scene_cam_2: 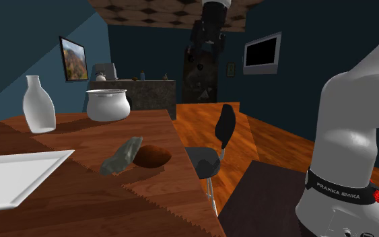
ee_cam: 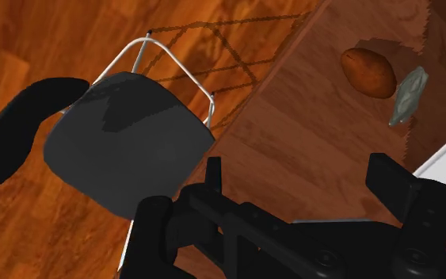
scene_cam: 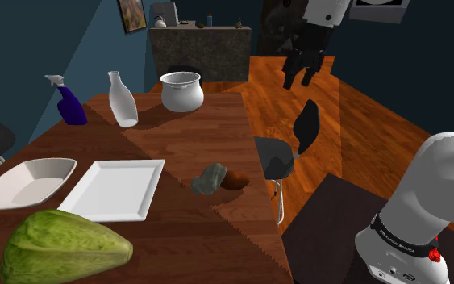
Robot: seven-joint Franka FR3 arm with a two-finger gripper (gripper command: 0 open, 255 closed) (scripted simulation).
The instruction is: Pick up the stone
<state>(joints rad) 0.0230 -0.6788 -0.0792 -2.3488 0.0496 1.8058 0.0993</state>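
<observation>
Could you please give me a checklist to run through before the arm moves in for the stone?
1. Tool open and empty: ok.
2. Stone in plain sight on the table: ok.
3. Tool above the stone: not ok; it hangs high over the chair, beyond the table's edge.
4. Gap between stone and brown potato: cannot tell; they lie very close.
5. White plate apart from the stone: ok.
</observation>
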